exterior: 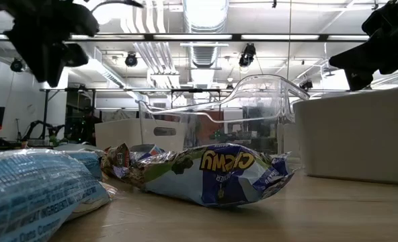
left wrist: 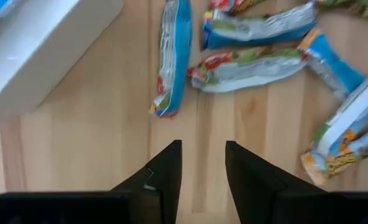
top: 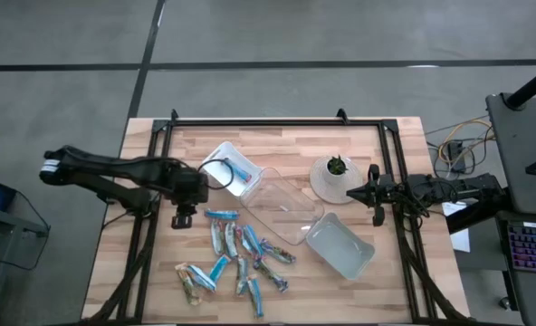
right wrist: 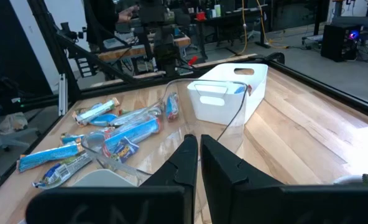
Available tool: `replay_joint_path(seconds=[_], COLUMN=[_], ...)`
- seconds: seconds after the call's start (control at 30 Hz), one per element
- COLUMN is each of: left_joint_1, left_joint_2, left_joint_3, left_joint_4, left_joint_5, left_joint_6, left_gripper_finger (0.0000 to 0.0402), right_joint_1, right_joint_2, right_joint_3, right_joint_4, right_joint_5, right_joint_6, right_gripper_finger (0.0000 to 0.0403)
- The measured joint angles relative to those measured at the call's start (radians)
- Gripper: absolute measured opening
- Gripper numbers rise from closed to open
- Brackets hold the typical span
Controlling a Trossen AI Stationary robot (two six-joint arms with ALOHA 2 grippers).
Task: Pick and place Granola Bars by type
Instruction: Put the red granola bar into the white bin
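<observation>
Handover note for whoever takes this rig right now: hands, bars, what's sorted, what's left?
Left hand: fingers apart, empty, hovering over bare wood beside the white tray at the table's rear left.
Right hand: waiting at the right edge near the small plant, holding nothing.
Done: at least one blue bar lies in the white tray.
Left: the pile of granola bars lies loose on the front of the table. The clear tray and the grey tray show no bars.

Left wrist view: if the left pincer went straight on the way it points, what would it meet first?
Probably bare wooden tabletop, since the open left pincer points into the gap between the blue-edged foil-wrapped granola bar and its neighbours; depth is unclear.
</observation>
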Motion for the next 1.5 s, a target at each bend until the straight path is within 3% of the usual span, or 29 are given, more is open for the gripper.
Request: replay_joint_path(seconds=[0.4,0.63,0.97,1.3,1.5], left_joint_1=[0.000,0.010,0.011,0.013,0.013], left_joint_2=[-0.180,-0.184,-0.164,-0.097,-0.094], left_joint_3=[-0.227,-0.218,-0.214,-0.114,-0.096], left_joint_4=[0.165,0.177,0.235,0.210,0.316], left_joint_5=[-0.022,-0.024,-0.031,-0.008,-0.123], left_joint_6=[-0.074,-0.069,-0.170,-0.284,-0.211], left_gripper_finger=[0.0105,0.0123,0.0203,0.0209,0.0209], right_joint_1=[0.000,0.000,0.000,0.000,0.000], right_joint_2=[0.000,0.000,0.000,0.000,0.000], right_joint_3=[0.000,0.000,0.000,0.000,0.000], right_joint_4=[0.000,-0.001,-0.001,-0.001,-0.001], right_joint_5=[0.000,0.000,0.000,0.000,0.000], right_joint_6=[0.000,0.000,0.000,0.000,0.000], right_gripper_finger=[0.0013,0.0013,0.0013,0.0013,0.0013])
